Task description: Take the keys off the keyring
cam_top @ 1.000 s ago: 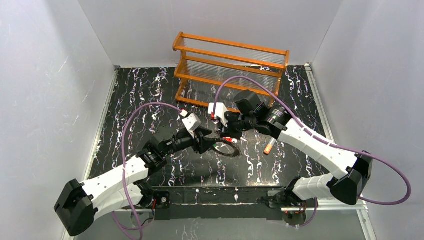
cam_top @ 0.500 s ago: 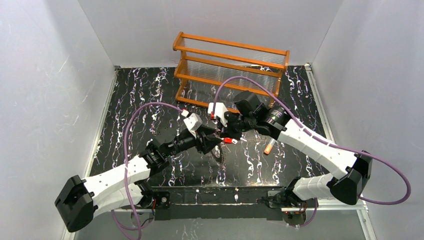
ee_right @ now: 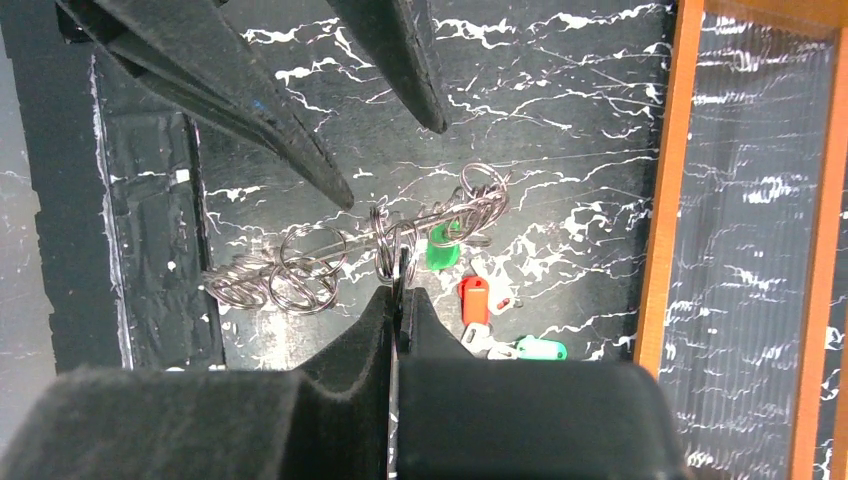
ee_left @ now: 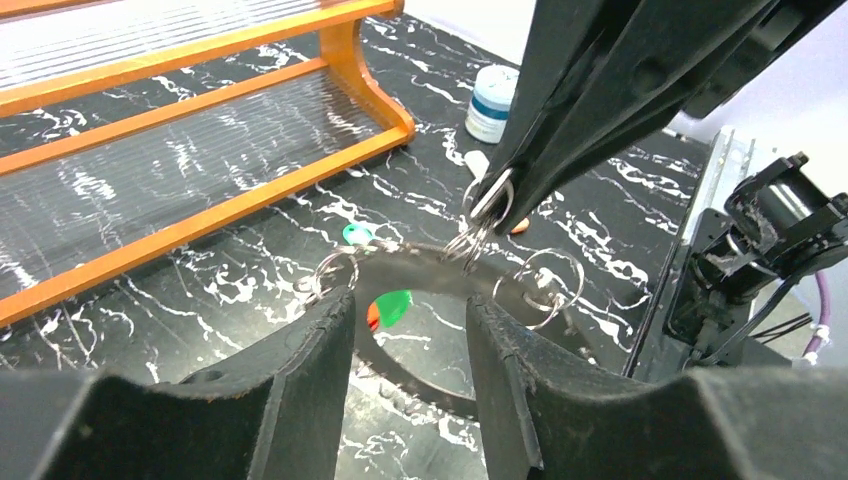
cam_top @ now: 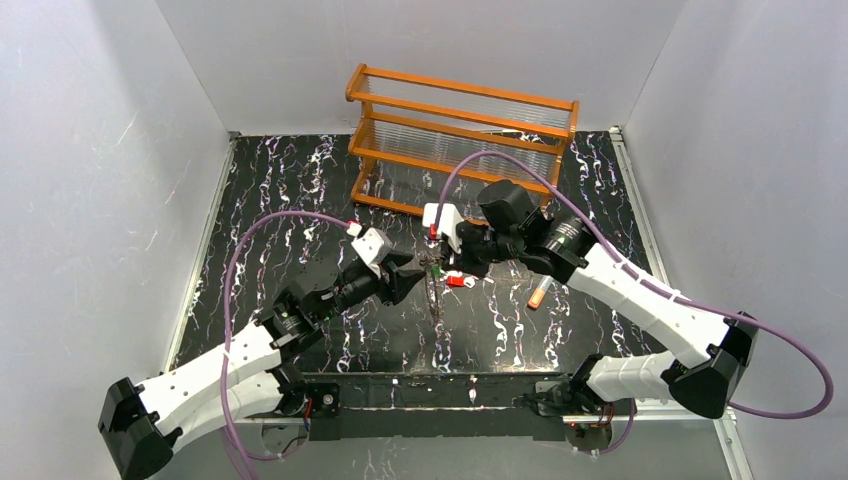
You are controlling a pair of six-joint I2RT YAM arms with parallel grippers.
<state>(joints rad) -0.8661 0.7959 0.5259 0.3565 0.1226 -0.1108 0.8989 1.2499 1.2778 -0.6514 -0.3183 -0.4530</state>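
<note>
The dark toothed keyring [cam_top: 432, 300] hangs on edge above the table, with several silver split rings [ee_right: 290, 275] on it. My right gripper [cam_top: 438, 266] is shut on one split ring [ee_left: 490, 198] at the keyring's top, and the pinch shows in the right wrist view [ee_right: 398, 288]. My left gripper [cam_top: 408, 276] is open, its fingertips [ee_left: 335, 310] just left of the keyring [ee_left: 420, 268] without clamping it. A green key [ee_right: 440, 250] still hangs from the rings. A red key [ee_right: 473, 298] and another green key [ee_right: 540, 348] lie on the table below.
An orange wooden rack [cam_top: 460, 130] stands at the back. A clear tube with an orange cap [cam_top: 538, 295] lies right of the grippers. A blue-white lid [ee_left: 492, 90] stands near the rack's end. The table's front edge and arm bases [cam_top: 440, 395] are opposite the rack.
The keyring went from a flatter tilt to hanging on edge from my right gripper. My left gripper drew back to the left.
</note>
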